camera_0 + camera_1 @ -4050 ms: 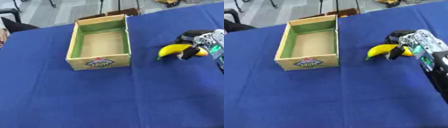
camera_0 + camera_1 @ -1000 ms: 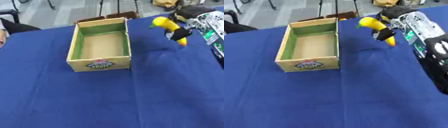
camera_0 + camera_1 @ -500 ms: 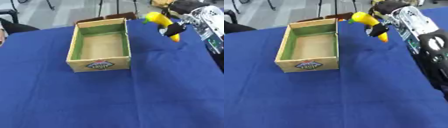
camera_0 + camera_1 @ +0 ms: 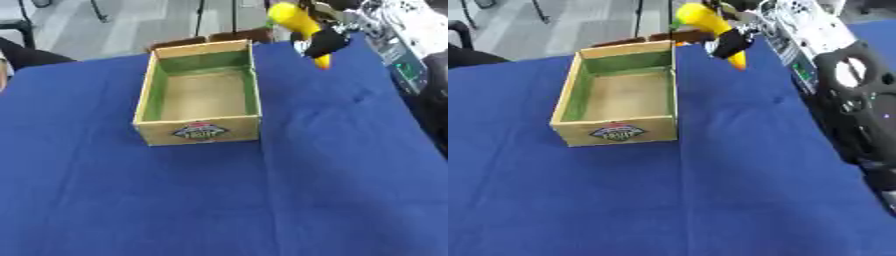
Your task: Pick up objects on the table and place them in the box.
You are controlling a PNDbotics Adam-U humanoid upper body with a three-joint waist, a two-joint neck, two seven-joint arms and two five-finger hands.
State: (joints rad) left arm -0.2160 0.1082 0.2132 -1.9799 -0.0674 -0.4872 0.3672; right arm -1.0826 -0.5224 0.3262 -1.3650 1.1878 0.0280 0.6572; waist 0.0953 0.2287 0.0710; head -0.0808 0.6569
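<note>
A yellow banana [image 4: 705,22] hangs in the air, held by my right hand [image 4: 733,41], whose dark fingers curl round its lower half. It sits just right of and above the far right corner of the box [image 4: 199,131]. That box is an open cardboard one with a green inner lining and a fruit label on its front wall; nothing shows inside it. My right forearm [image 4: 826,65] runs down the right side of the view. The left hand shows in no view.
A blue cloth [image 4: 219,200] covers the table. Chair legs and a grey floor lie beyond the far edge. A dark sleeve [image 4: 22,55] shows at the far left edge.
My right hand lifted the banana off the cloth at the right, then carried it up and leftward to the box's far right corner.
</note>
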